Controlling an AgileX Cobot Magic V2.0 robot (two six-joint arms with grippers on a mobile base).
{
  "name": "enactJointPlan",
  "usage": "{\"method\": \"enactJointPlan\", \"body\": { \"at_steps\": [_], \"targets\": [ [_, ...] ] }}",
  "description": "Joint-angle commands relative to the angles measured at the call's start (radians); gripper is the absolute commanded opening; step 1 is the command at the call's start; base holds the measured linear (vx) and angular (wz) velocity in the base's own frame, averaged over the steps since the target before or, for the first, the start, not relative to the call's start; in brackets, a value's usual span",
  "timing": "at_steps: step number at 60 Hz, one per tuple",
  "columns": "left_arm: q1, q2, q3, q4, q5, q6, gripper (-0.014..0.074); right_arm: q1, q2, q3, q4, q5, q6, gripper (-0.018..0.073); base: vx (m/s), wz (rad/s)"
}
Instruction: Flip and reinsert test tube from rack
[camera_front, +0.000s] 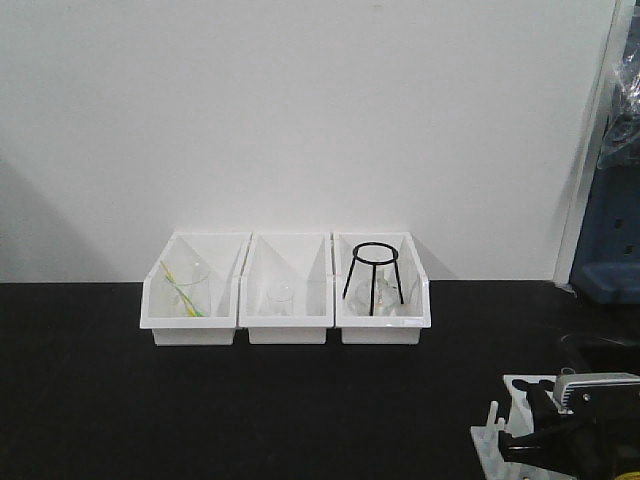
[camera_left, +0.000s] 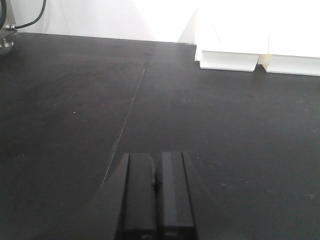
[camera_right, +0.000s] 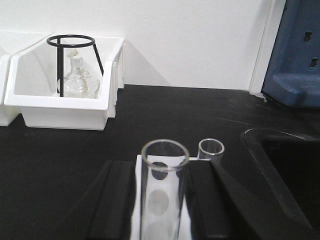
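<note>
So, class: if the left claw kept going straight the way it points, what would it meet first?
Bare black tabletop lies ahead of the shut left claw. The first object in line is probably that tabletop itself, though depth is unclear.

Worktop (camera_front: 300, 410) black. 3 bins (camera_front: 286, 290) white, ring stand (camera_front: 372, 275) black. Rack (camera_right: 159, 200) white w/ dark holes. Test tube (camera_right: 162, 200) clear. Right tool (camera_right: 162, 200) black. Wall (camera_front: 300, 110) white.

Black tabletop (camera_front: 90, 400) under my arms; matte, w/ thin seam visible in my left wrist view. Directly on it: three white bins (camera_front: 288, 290) side by side at back wall; white rack (camera_front: 515, 425) near front-right edge.
</note>
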Motion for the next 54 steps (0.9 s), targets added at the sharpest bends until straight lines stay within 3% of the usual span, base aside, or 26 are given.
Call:
{"method": "enactJointPlan", "body": {
  "at_steps": [1, 16, 26, 35, 44, 54],
  "targets": [
    [-0.007, -0.003, 0.002, -0.004, -0.088, 0.000, -0.0006, 0.004, -0.034, -0.022, -0.017, -0.110, -0.001, 0.0400, 0.00, 0.00],
    [-0.007, -0.003, 0.002, -0.004, -0.088, 0.000, -0.0006, 0.004, -0.170, -0.022, -0.016, -0.067, -0.002, 0.0425, 0.00, 0.00],
    [-0.007, -0.003, 0.002, -0.004, -0.088, 0.000, -0.0006, 0.004, -0.361, -0.024, -0.017, 0.066, -0.002, 0.0424, 0.00, 0.00],
    [-0.007, -0.003, 0.002, -0.004, -0.088, 0.000, -0.0006, 0.004, -0.573, -0.025, -0.044, 0.332, 0.001, 0.0323, 0.00, 0.00],
    [-0.007, -0.003, 0.002, -0.004, -0.088, 0.000, -0.0006, 0.004, -0.806, -0.025, -0.046, 0.746, -0.005, -0.0006, 0.00, 0.00],
    [-0.007, -0.003, 0.002, -0.004, -0.088, 0.000, -0.0006, 0.004, -1.047, -0.021, -0.046, 1.104, -0.020, -0.0015, 0.00, 0.00]
  ]
}}
